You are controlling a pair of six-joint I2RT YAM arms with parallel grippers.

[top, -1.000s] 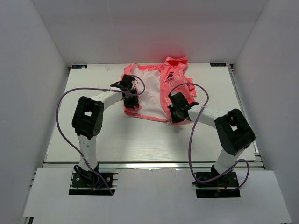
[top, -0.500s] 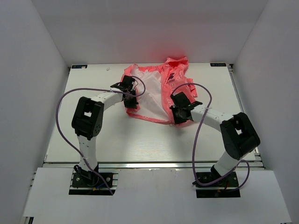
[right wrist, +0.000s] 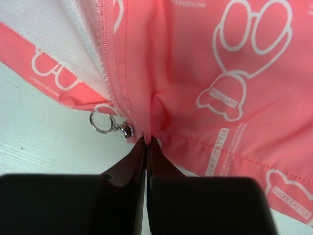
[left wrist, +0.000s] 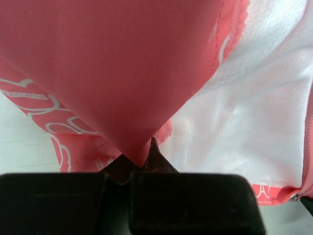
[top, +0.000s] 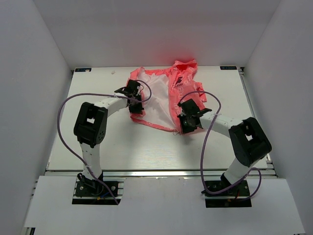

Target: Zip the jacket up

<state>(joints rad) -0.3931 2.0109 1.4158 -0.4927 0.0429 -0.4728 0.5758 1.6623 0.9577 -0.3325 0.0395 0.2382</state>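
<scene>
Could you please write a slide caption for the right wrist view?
Right gripper pinches the hem of the pink jacket, beside its ring-pull zipper slider.

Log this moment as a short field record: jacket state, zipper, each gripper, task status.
jacket: coral-pink jacket lying open on the table, white lining showing
zipper: unjoined; zipper pull with ring sits at the bottom hem of the right-hand front panel
left gripper: left gripper shut on a fold of pink fabric at the jacket's left edge
right gripper: right gripper shut on the hem, just beside the zipper pull
task status: not yet zipped; front halves apart
</scene>
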